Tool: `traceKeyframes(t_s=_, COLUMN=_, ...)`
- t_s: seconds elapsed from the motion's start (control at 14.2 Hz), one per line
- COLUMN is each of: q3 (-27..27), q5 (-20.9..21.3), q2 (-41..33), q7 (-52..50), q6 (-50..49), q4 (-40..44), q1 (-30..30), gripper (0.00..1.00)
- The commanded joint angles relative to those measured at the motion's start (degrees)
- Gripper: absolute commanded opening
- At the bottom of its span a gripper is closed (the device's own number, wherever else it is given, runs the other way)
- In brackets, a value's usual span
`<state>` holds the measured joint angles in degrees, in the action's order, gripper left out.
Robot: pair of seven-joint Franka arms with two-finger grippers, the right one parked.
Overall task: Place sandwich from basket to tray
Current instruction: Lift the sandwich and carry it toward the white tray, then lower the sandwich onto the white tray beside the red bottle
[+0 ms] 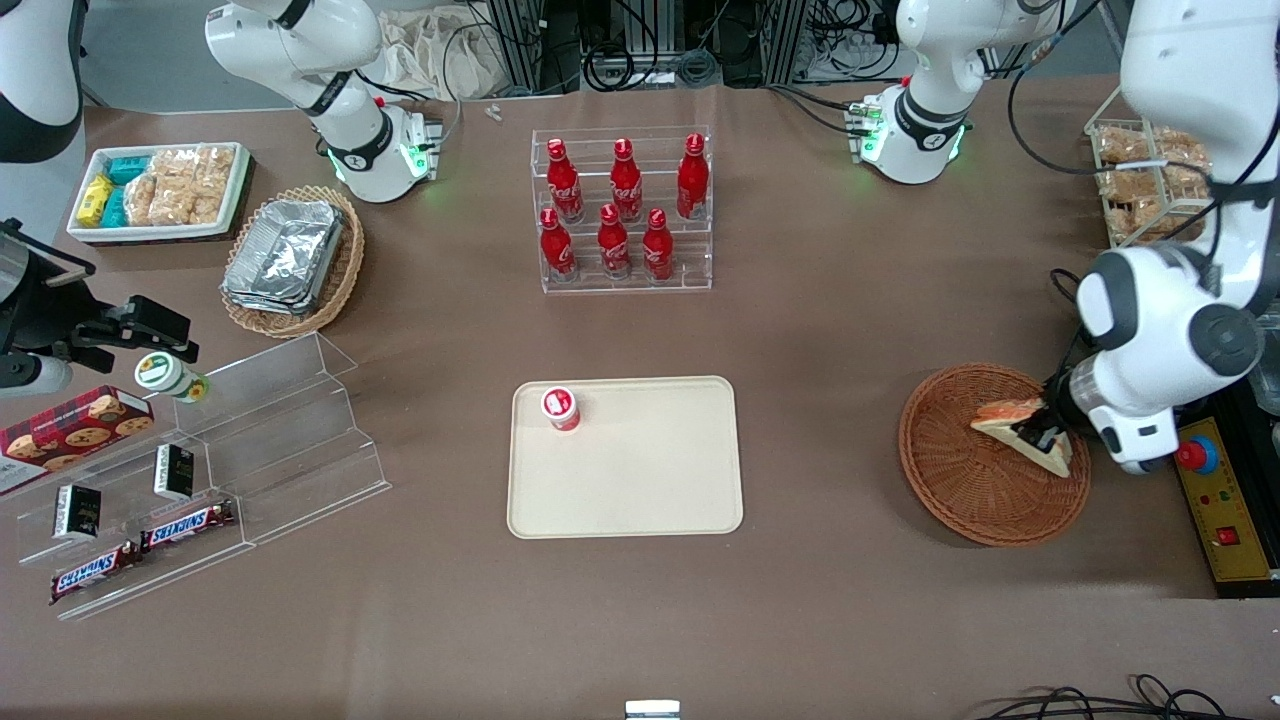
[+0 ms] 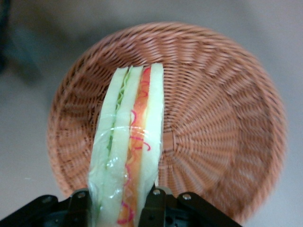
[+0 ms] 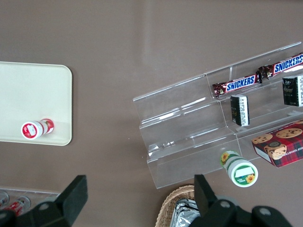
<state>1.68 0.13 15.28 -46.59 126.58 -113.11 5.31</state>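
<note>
The sandwich [image 1: 1012, 417], a wrapped wedge of white bread with red-orange and green filling, sits in the reddish-brown wicker basket [image 1: 960, 490] at the working arm's end of the table. My left gripper [image 1: 1040, 440] is down in the basket, shut on the sandwich's wide end. In the left wrist view the sandwich [image 2: 130, 142] stands on edge between the black fingers [image 2: 156, 205], over the basket [image 2: 227, 118]. The cream-beige tray [image 1: 640, 480] lies in the middle of the table, toward the parked arm from the basket.
A small red-and-white cup [image 1: 561, 408] stands on the tray's corner. A rack of red bottles [image 1: 622, 212] stands farther from the camera than the tray. A wire rack of bagged pastries [image 1: 1145, 180] and a yellow control box [image 1: 1225, 510] flank the basket.
</note>
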Motion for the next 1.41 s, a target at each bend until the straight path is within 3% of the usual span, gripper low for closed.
traceKeyframes(t_s=0.0, q3=0.6, q5=0.1, q2=-7.1, q7=14.2, q6=-13.2, q4=4.0, q1=-0.6, gripper=0.00)
traceKeyframes(t_s=0.21, q3=5.0, q5=-0.6, q2=-8.9, q7=25.8, q6=-20.0, q4=7.8, q1=-2.7, gripper=0.00)
traceKeyframes(t_s=0.49, q3=16.4, q5=1.5, q2=-4.3, q7=24.8, q6=-21.2, q4=12.5, q1=-6.1, gripper=0.00)
traceKeyframes(t_s=0.78, q3=17.6, q5=3.6, q2=7.9, q7=13.4, q6=-19.6, q4=25.0, q1=-17.6, gripper=0.00)
traceKeyframes(t_s=0.99, q3=17.6, q5=10.1, q2=16.8, q7=3.5, q6=-18.2, q4=30.7, q1=-25.1, gripper=0.00)
traceKeyframes(t_s=1.34, q3=17.5, q5=11.0, q2=26.0, q7=3.3, q6=-8.5, q4=32.3, q1=-26.7, gripper=0.00)
